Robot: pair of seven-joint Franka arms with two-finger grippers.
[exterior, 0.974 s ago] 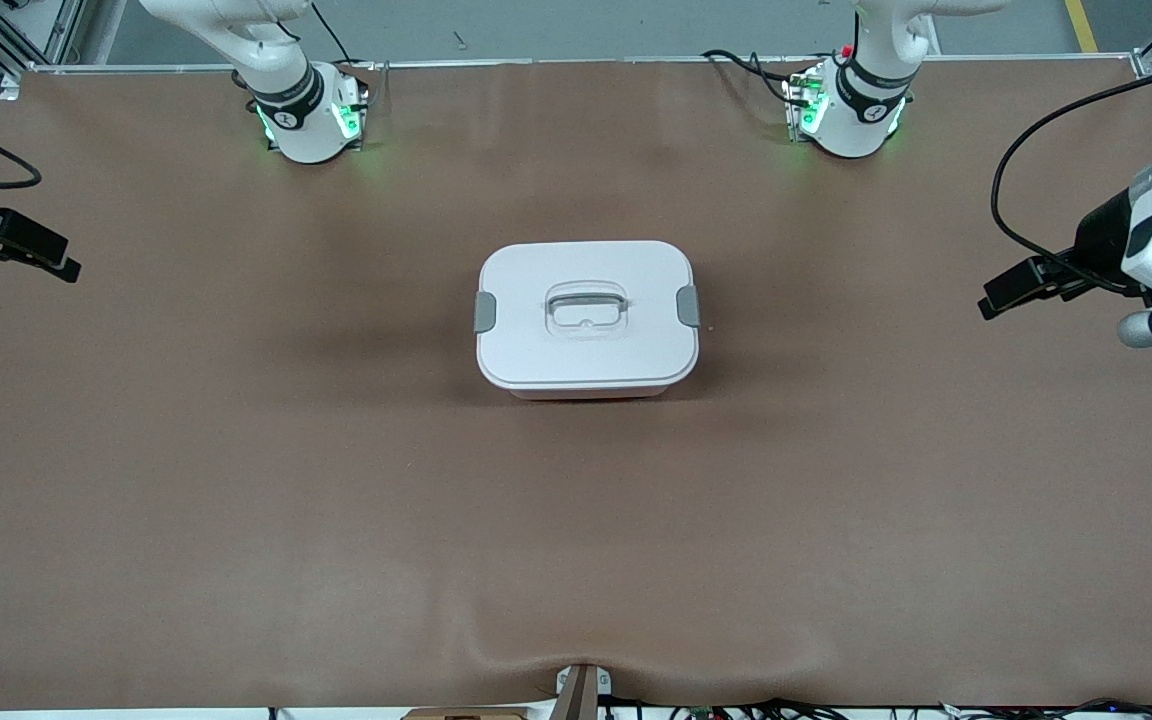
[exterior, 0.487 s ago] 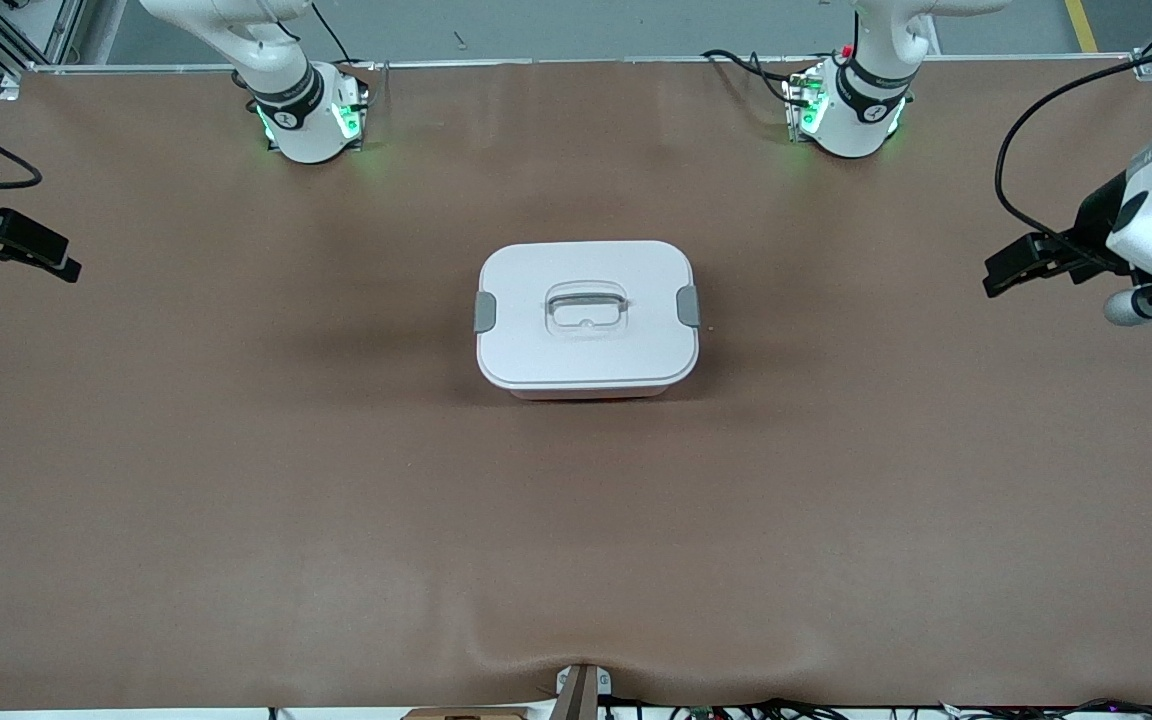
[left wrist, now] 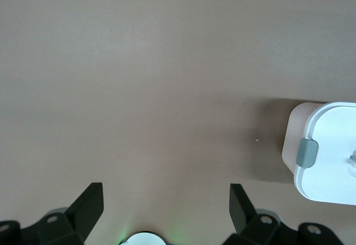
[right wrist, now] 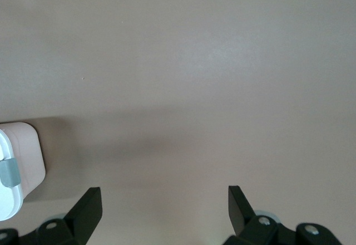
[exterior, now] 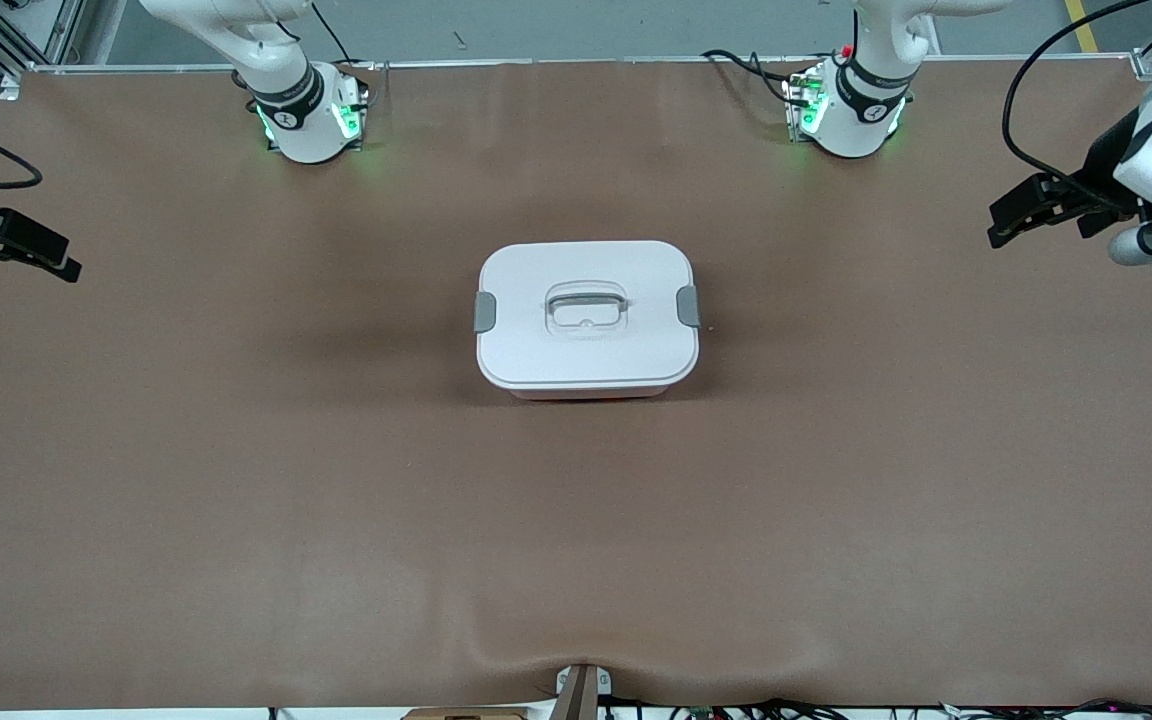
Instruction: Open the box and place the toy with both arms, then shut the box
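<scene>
Pink and white hard plastic makes the box (exterior: 587, 318), so it looks stiff, smooth and a bit slippery (probably light too). Going across the front view, the right gripper (exterior: 11, 248) comes first, up over the right arm's end of the table (exterior: 236, 500), its jaws wide apart and holding nothing. Next, in the middle of the table, sits the box, lid (exterior: 536, 350) on and both grey clips (exterior: 484, 312) shut. A good place to grab is each clip, then the sunken handle (exterior: 587, 301) on top. Last is the left gripper (exterior: 1021, 212), over the left arm's end, also spread wide and empty. Both grippers are well apart from the box. I see no toy.
</scene>
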